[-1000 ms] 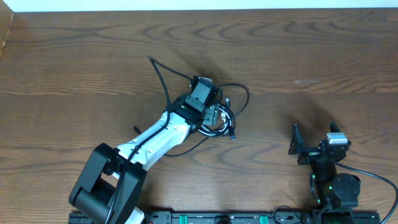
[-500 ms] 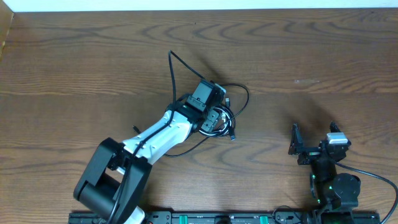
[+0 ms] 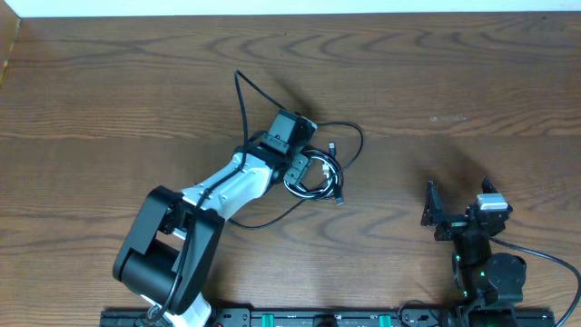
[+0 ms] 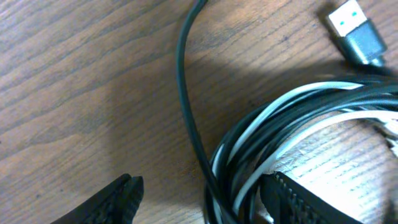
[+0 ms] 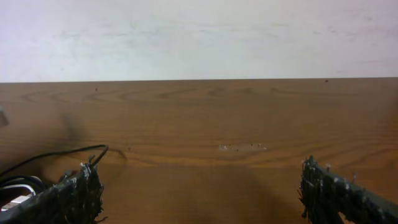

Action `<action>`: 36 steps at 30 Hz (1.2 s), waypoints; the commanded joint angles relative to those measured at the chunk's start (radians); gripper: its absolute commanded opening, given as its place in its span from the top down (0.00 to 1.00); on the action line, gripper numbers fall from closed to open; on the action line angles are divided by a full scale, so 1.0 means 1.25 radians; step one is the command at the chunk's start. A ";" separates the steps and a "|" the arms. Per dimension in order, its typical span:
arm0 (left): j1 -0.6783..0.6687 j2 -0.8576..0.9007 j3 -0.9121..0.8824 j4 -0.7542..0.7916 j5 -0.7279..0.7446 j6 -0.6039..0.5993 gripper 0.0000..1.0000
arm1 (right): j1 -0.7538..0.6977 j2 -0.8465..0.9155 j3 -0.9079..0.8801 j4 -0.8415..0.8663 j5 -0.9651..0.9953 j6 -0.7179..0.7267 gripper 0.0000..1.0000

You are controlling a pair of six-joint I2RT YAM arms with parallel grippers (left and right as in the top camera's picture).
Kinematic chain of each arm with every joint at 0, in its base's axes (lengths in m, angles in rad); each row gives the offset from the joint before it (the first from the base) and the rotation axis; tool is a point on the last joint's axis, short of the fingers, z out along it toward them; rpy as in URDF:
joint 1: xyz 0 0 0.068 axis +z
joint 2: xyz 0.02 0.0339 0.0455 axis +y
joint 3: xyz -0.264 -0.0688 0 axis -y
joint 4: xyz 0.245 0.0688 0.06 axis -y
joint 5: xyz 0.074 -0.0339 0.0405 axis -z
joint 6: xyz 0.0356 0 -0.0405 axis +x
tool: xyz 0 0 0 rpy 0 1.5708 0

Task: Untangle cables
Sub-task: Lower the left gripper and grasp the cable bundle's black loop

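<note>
Room is plentiful close to the robot. The right gripper (image 3: pixel 458 198) sits at 5 o'clock on the desk (image 3: pixel 472 82), jaws spread wide and holding nothing, well apart from the work.

At the centre lie the cables (image 3: pixel 318 173), wound into one loose coil with a white cable (image 4: pixel 298 99) threaded among the black strands. The left gripper (image 4: pixel 202 185) hangs over the coil's 9 o'clock edge. Its jaws are partly spread and straddle a few strands, and nothing looks clamped.

These cords are probably light and limp. They should slide over each other but snag at the plugs, so pulling on the whole bundle would likely just drag it. A single strand, or the USB plug (image 4: pixel 351 25) at the coil's 1 o'clock, looks the better hold.

Farther off, one loose black cable (image 3: pixel 241 100) runs toward 8 o'clock. Bare wood surrounds the coil, and the far edge is well apart.
</note>
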 commanded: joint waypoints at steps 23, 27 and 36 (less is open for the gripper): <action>0.002 -0.067 -0.004 -0.050 0.031 -0.301 0.92 | 0.000 0.000 -0.001 -0.003 -0.002 0.004 0.01; 0.002 -0.148 -0.004 -0.051 0.032 -0.513 0.92 | 0.000 0.000 -0.001 -0.003 -0.002 0.004 0.01; 0.002 -0.226 -0.004 -0.051 0.110 -0.628 0.92 | 0.000 0.000 -0.001 -0.003 -0.002 0.004 0.01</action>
